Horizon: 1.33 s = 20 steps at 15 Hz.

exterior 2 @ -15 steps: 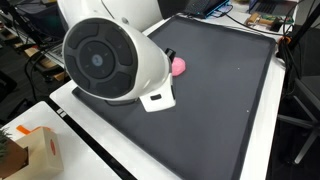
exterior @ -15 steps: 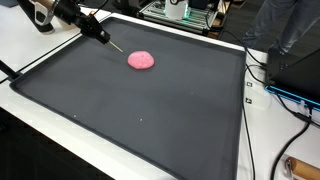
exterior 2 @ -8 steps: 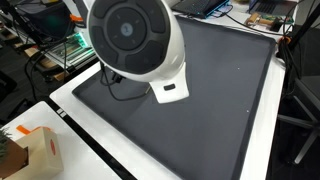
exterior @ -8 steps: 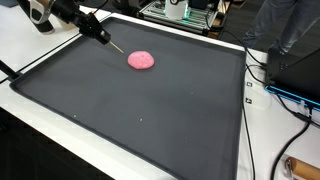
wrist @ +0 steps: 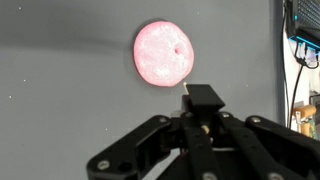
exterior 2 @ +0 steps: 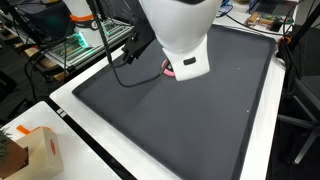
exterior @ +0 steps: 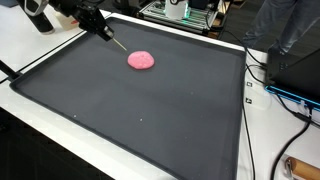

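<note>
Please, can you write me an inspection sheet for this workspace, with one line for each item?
Surface: dark mat on a white table; flat, with a few pale specks.
Job's things: pink disc lying flat on the mat, with a small dent; thin stick pointing at it, tip close to its edge, contact cannot be told.
Clutter: cardboard box, off the mat.
Grippers: gripper shut on the thin stick, above the mat.
Cables: cables on the table beside the mat; a black cable hangs by the arm.
Surroundings: equipment benches behind; the white arm body hides part of the mat.
</note>
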{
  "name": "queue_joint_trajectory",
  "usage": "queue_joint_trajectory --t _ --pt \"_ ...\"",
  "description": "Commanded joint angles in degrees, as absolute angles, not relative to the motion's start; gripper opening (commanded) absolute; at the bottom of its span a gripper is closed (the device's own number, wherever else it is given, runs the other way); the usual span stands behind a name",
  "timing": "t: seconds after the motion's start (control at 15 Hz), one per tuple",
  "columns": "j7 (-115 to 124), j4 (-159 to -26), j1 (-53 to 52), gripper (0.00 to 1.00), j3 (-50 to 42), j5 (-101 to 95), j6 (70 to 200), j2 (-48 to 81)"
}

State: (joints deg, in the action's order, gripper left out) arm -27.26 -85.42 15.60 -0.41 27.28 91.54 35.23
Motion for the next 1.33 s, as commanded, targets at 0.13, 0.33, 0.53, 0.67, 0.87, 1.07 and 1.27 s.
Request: queue_joint_trajectory --t 0.13,0.33,0.53,0.67,0.87,1.07,1.27 --pt "-23.8 -87.5 12.1 0.03 -0.5 21.3 93.0 31.1" --pt "-22.6 -87.6 10.0 0.03 -0.3 17.8 93.3 29.9" --pt "-21.0 -88.5 7.7 0.03 0.1 15.1 94.8 28.8" --pt "-19.5 -89.3 5.9 0.03 0.3 13.3 96.5 28.3" --pt "-16.6 -91.0 3.1 0.03 0.5 9.9 100.5 27.6" --pt "-12.9 -94.4 0.2 0.03 0.7 6.3 107.1 26.4" --pt "-8.0 -98.7 -2.5 0.03 1.0 3.5 115.1 25.2"
